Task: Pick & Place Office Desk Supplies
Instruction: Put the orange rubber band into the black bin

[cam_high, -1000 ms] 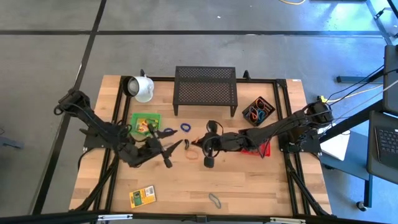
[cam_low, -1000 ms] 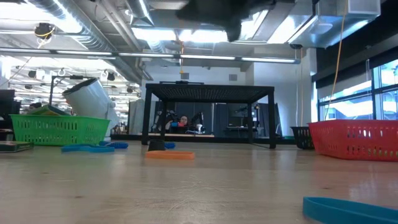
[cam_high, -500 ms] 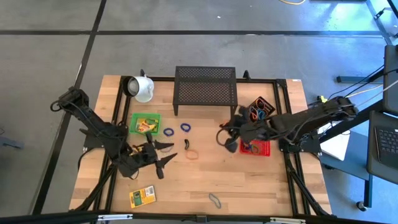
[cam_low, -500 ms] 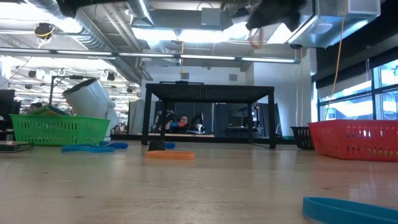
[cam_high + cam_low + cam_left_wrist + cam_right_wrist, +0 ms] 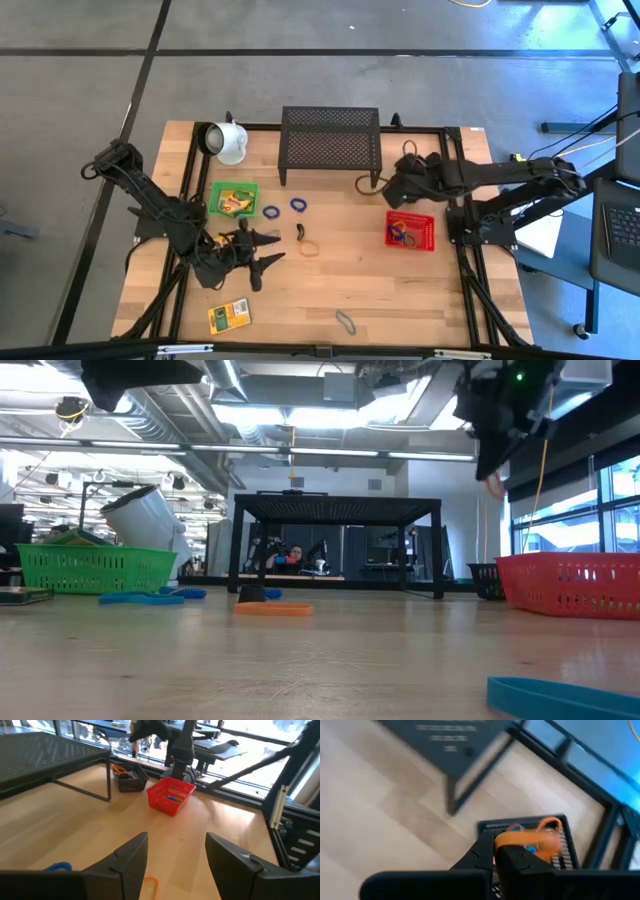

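My right gripper (image 5: 404, 184) hangs over the small black basket (image 5: 487, 826) at the table's far right, shut on an orange rubber band (image 5: 535, 836); from table height the band shows below the fingers (image 5: 493, 482). My left gripper (image 5: 272, 250) stands open above the table's middle left, nothing between its fingers (image 5: 130, 860). Lying flat on the wood are another orange band (image 5: 310, 248), two blue bands (image 5: 271, 212) (image 5: 297, 204), a black clip (image 5: 301, 232), a grey band (image 5: 346, 321) and a crayon box (image 5: 229, 316). My right gripper pinches the orange band at one end of its loop (image 5: 507, 838) between its two fingers, which slant downward. The rest of the loop sticks out past the fingers, slack. It is lifted clear, above the black basket.
A red basket (image 5: 411, 230) holding bands sits near the right edge. A green basket (image 5: 234, 198) stands at the middle left. A white mug (image 5: 226, 142) lies on its side at the far left, beside the black mesh rack (image 5: 331, 143).
My right gripper, shut all the while, has swung from the table's middle toward the right and far edges, sinking slightly and tipping downward, and carried the orange band past the red basket to above the black one. My left gripper has sunk slightly and rolled.
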Robot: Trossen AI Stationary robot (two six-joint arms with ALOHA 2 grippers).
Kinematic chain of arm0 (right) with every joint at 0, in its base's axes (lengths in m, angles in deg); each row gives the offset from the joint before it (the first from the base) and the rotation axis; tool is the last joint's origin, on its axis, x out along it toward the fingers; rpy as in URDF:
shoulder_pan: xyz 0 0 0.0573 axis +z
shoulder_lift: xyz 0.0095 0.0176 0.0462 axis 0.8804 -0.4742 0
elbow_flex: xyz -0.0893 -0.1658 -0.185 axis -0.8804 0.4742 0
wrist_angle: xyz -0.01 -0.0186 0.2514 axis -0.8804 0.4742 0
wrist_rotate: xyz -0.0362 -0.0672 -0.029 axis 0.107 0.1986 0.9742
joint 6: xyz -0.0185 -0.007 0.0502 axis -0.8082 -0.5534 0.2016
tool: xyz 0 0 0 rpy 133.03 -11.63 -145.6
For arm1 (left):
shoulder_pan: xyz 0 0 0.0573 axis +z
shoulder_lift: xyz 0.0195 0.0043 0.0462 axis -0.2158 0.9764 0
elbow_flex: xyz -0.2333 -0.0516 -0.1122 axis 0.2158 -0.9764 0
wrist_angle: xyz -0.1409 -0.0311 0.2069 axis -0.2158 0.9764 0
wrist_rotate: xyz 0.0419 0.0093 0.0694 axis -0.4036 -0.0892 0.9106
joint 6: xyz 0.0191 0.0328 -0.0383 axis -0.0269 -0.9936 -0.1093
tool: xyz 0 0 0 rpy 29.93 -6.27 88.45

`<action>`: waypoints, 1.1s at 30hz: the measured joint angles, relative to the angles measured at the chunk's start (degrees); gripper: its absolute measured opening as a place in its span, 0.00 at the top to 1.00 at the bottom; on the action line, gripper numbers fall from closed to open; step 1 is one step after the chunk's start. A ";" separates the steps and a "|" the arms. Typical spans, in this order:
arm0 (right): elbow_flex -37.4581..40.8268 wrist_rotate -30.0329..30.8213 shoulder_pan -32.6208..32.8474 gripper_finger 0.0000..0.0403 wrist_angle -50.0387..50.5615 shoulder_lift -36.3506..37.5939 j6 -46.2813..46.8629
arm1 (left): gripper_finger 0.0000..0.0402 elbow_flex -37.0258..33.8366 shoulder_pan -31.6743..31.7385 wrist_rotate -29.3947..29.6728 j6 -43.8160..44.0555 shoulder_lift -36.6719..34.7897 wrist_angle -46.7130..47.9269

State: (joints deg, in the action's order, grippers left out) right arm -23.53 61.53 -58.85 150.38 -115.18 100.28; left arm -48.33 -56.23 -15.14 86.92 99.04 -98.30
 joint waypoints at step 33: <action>22.47 -6.42 -13.76 0.61 -20.33 -0.23 4.56 | 0.52 0.00 2.03 -2.10 13.18 0.02 18.85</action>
State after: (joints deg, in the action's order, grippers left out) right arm -1.06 55.11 -72.61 130.05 -115.41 104.83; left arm -48.33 -54.20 -17.24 100.10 99.06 -79.45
